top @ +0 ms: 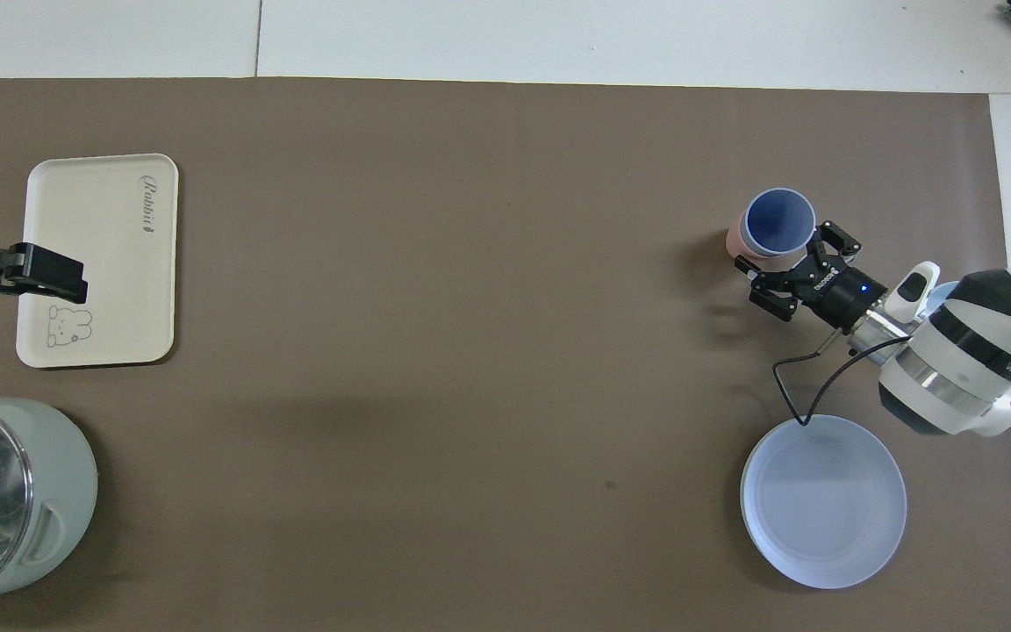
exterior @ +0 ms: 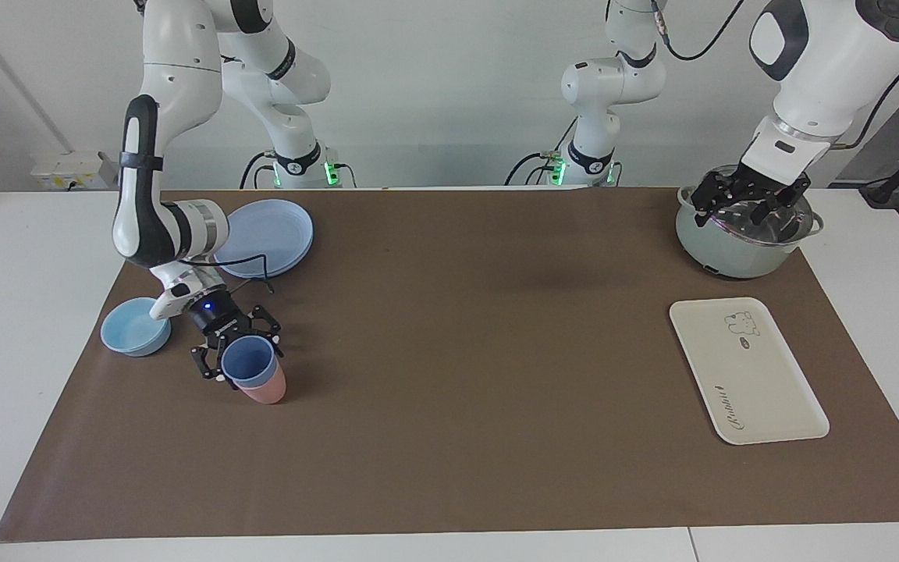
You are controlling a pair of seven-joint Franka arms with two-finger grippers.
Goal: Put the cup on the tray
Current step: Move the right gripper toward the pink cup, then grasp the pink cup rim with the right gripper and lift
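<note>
Periwinkle cup (exterior: 246, 360) sits nested in 1 pink tumbler (exterior: 266, 390), toward right arm's end; right gripper (exterior: 236, 353) spread open around its rim. 1 cream tray (exterior: 746, 369), 1 bowl (exterior: 134, 328), 1 plate (exterior: 264, 237), 1 pot (exterior: 746, 234); left gripper (exterior: 746, 204) open over tray, waiting.

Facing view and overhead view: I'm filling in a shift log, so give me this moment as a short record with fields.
cup: blue cup nested in the pink tumbler, toward the right arm's end of the table
tray: bare tray toward the left arm's end
right gripper: right gripper open, fingers on either side of the cup's rim, not closed
left gripper: left gripper open, waiting over the tray
other items: bowl beside the cups; plate nearer the robots
task state: cup not yet lifted
</note>
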